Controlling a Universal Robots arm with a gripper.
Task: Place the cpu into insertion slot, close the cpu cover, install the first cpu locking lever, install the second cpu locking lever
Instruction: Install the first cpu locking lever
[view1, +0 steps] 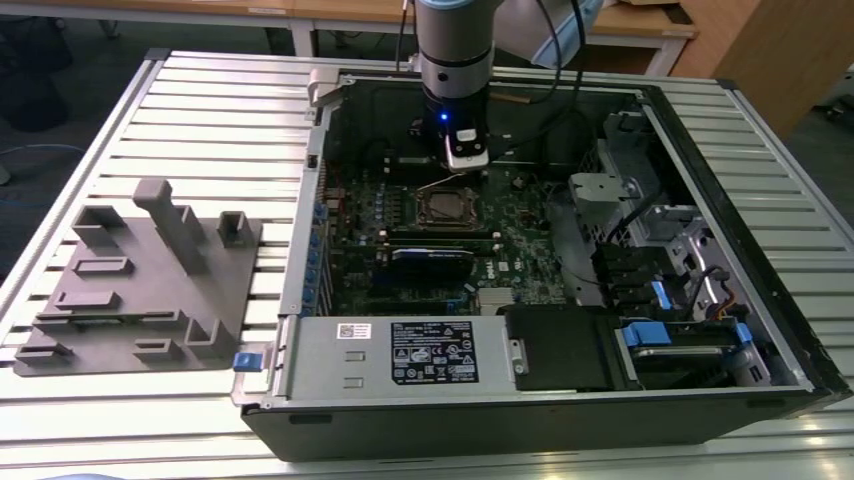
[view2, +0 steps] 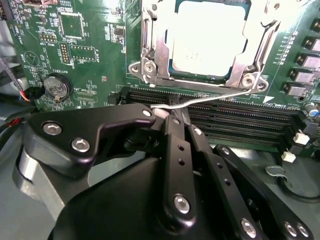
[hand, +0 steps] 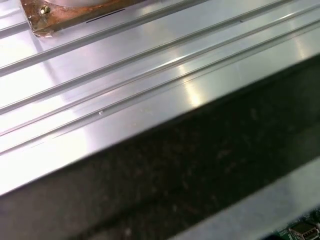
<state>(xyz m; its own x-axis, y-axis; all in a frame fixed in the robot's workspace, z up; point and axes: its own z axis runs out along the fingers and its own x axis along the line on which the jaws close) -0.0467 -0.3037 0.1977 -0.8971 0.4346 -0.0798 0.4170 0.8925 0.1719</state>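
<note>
My black claw (view2: 170, 114) is closed on the near end of a thin silvery wire locking lever (view2: 220, 96). The lever runs slantwise along one edge of the socket, just above the long narrow black memory slots (view2: 240, 120). The small flat square cpu with its silvery-grey metal top (view2: 210, 37) sits in the square metal-bordered insertion slot (view1: 424, 200). The thin silvery windowed frame of the cpu cover (view2: 150, 45) lies shut around the chip, whose top shows through the window. The socket is set into the green motherboard (view2: 100, 60). In the exterior view my arm reaches straight down into the open black computer case (view1: 694, 200), with my claw (view1: 465, 160) just beyond the socket. The case lies on the ribbed silvery metal desk (view1: 200, 110). A grey moulded fixture block (view1: 147, 280) rests on the desk at the exterior view's left, well apart from the case.
</note>
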